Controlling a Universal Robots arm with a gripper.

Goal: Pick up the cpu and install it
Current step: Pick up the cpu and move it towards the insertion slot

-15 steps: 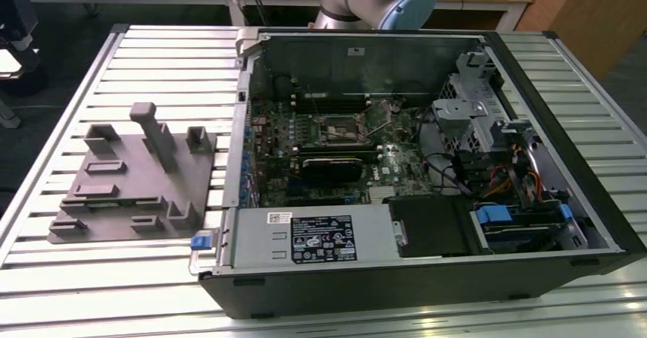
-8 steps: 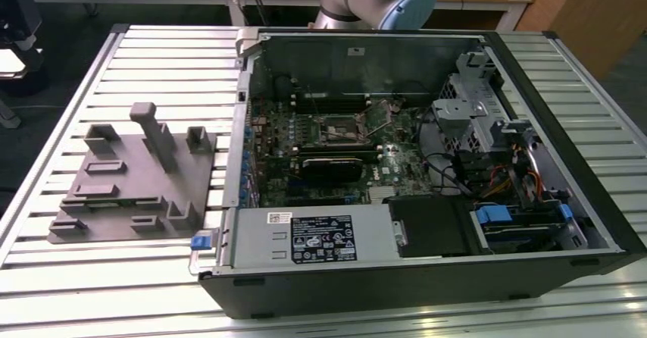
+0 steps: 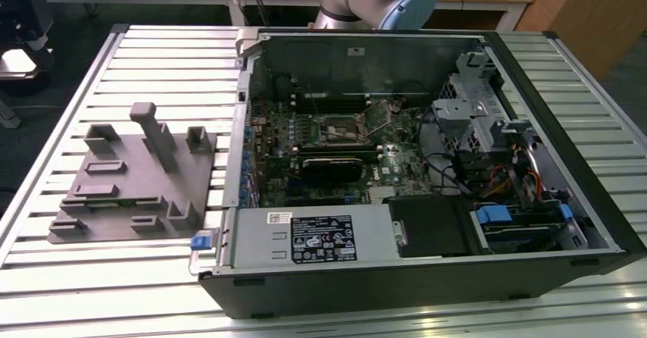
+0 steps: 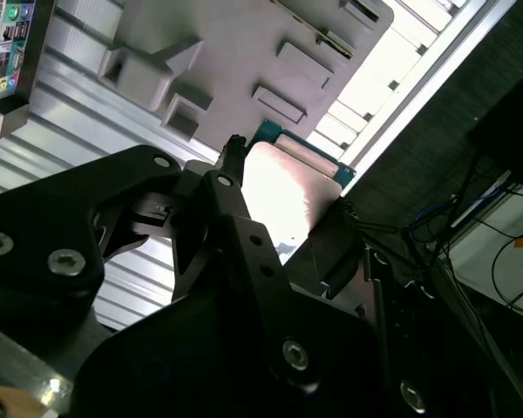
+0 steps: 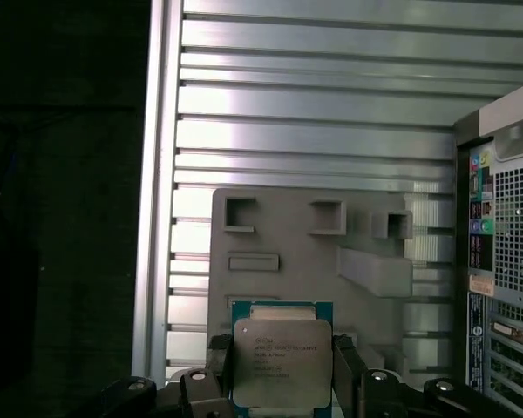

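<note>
- Pale silver metal caps the cpu (image 5: 281, 355), a small flat square on a green board whose rim shows past the lid. In the first wrist view it is held between the gripper's fingers, well above the grey fixture (image 5: 314, 252) that lies on the slatted aluminium table (image 5: 331, 87).
- By its look the chip is light and stiff. Its polished lid is probably slippery, and its underside (hidden here) is probably the delicate face. The safest hold is therefore on two opposite edges of the board, never on the flat faces, with modest squeeze and the chip kept level.
- The gripper (image 5: 281, 379) has exactly that hold. Its jaws stand only as far apart as the chip is wide, with a black finger (image 5: 218, 370) pressed against each of two opposite sides. They grip the cpu and touch nothing else.
- The open computer case (image 5: 506, 261) stands just beside the fixture on the same table.
</note>
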